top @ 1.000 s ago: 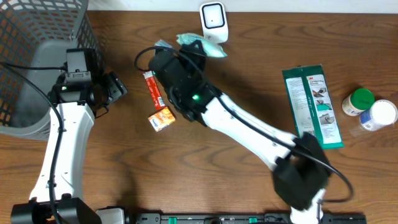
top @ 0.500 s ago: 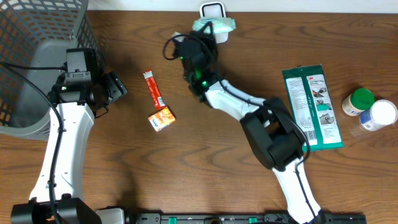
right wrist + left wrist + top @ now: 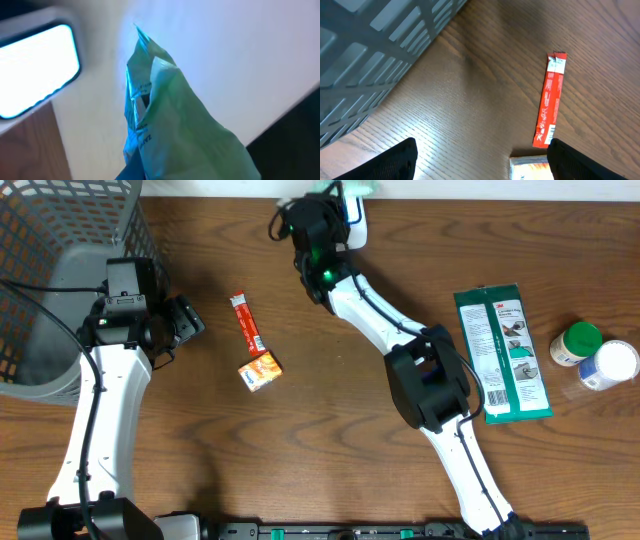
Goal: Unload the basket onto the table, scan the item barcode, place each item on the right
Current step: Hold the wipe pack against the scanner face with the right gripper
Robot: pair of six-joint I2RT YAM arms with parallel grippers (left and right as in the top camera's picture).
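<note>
Green packet just beside scanner; red stick and orange pack well away.

The table is brown wood grain with a soft sheen. The basket looks like matt grey plastic lattice. The sachet is glossy red printed film. The pouch is thin, crinkled, shiny green film. The scanner is smooth white plastic.

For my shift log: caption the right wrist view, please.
Green packet held up beside the scanner, its window glowing.
</note>
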